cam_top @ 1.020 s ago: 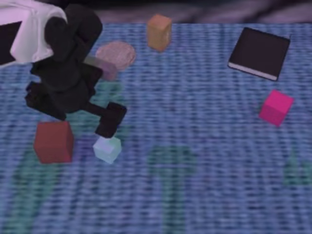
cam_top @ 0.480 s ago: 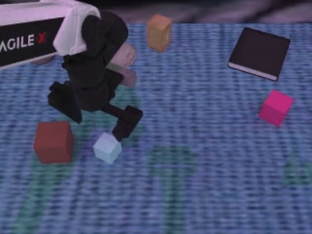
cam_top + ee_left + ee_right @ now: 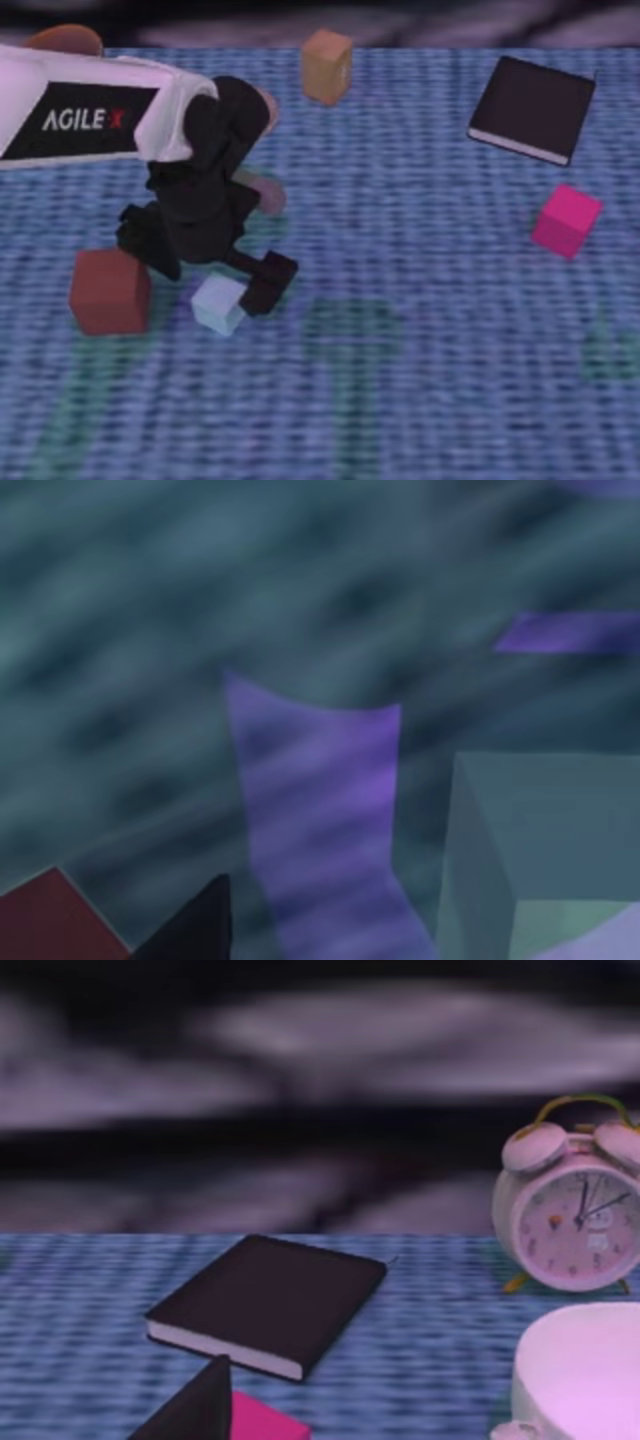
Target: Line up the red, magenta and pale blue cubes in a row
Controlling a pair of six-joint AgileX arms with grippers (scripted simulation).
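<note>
Lower left: the left gripper (image 3: 205,265) has descended, fingers apart (seemingly) straddling the pale blue cube (image 3: 220,304); grasp imminent.

Left side of table (image 3: 400,400) is crowded: left gripper (image 3: 205,270) is set low between red cube (image 3: 109,290) and pale blue cube (image 3: 220,304), one finger touching the pale blue cube. A narrow gap is left between the two cubes. Middle and near edge are open. Far edge is blocked by orange block (image 3: 327,66) and book (image 3: 531,108); magenta cube (image 3: 566,220) stands alone at right
</note>
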